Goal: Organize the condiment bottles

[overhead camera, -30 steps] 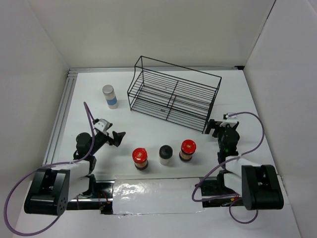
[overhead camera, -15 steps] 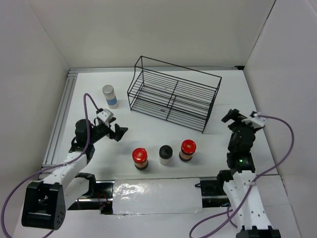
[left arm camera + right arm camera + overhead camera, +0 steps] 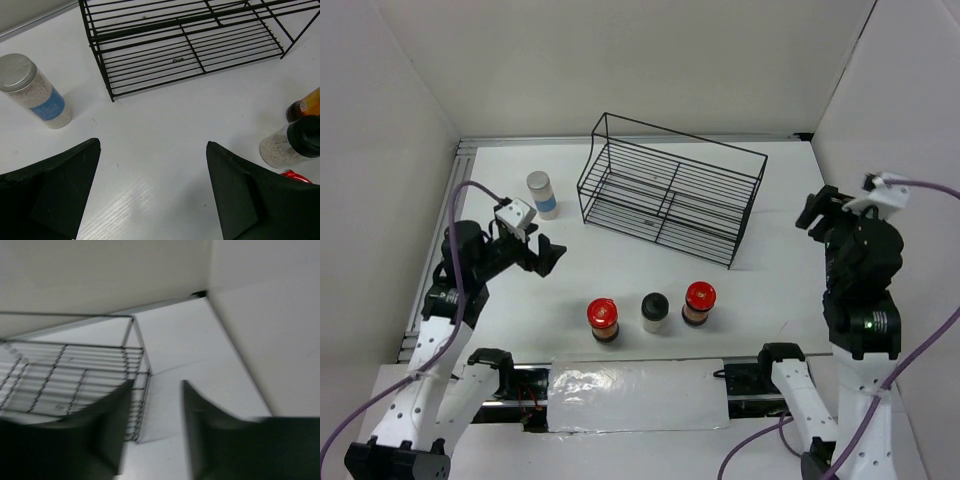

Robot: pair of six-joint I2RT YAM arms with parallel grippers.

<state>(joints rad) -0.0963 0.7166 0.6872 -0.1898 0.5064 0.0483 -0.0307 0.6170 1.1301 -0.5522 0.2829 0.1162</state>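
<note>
Three condiment bottles stand in a row near the front: a red-lidded jar [image 3: 603,318], a whitish jar with a black cap [image 3: 654,311] and a second red-lidded jar [image 3: 699,301]. A white jar with a grey lid and blue label [image 3: 542,194] stands apart at the back left, left of the black wire rack [image 3: 670,195]. My left gripper [image 3: 549,257] hovers open between that jar and the row, holding nothing. In the left wrist view its gripper [image 3: 152,145] frames bare table, the grey-lidded jar [image 3: 35,92] to the left, the black-capped jar [image 3: 290,145] to the right. My right gripper [image 3: 817,210] is raised at the right; the right wrist view of the gripper [image 3: 156,385] is blurred, its jaws narrowly apart and empty.
The wire rack [image 3: 185,45] lies empty at the back centre, its right end [image 3: 135,390] just ahead of my right fingers. White walls enclose the table on three sides. A metal rail [image 3: 445,230] runs along the left edge. A foil-like strip [image 3: 635,385] lies between the arm bases.
Both arms have risen from their folded poses, and the right one has swung outward. The right gripper's jaws have narrowed. The bottles and rack have not moved.
</note>
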